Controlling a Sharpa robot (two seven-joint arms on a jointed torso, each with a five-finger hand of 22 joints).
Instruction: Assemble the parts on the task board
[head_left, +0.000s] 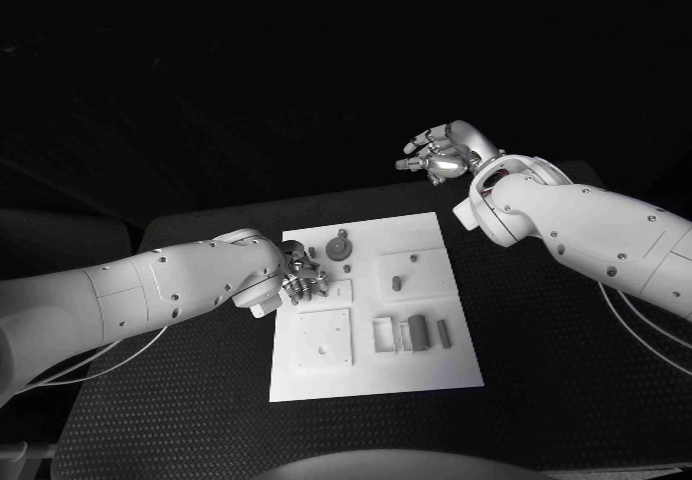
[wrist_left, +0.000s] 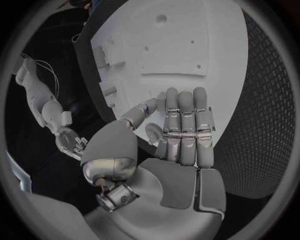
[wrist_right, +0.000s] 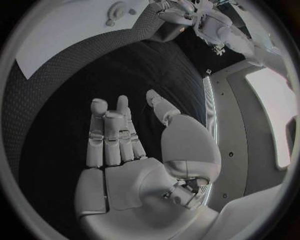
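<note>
Well, from my station I see the black table (head_left: 548, 370) with its dimpled mat surface, and dark surroundings beyond its far edge where I can make out nothing.

On the left, the left hand (head_left: 300, 277) rests at the left edge of the task board (head_left: 433, 365), about midway along that edge. In the left wrist view the left hand (wrist_left: 181, 135) has its fingers (wrist_left: 185, 120) curled and close together, pointing down over the board's edge, the thumb off to one side; I see nothing held in it.

The task board (wrist_left: 187, 45) is a white plate in the middle of the table. On it, going left to right: a square plate with small holes (head_left: 325, 337) in the near-left part, a round part with a stem (head_left: 339, 247) at the far side just right of the left hand, a group of upright grey parts (head_left: 414, 333) in the near-right part, and a small dark part (head_left: 397, 284) in a recessed square (head_left: 415, 274) beyond them.

On the right, the right hand (head_left: 444, 155) hangs beyond the board's far-right corner, well apart from it, above the table's far edge. In the right wrist view the right hand (wrist_right: 125, 145) has its fingers (wrist_right: 106, 135) extended side by side and the thumb spread away, palm bare, over the dark space beyond the mat.
</note>
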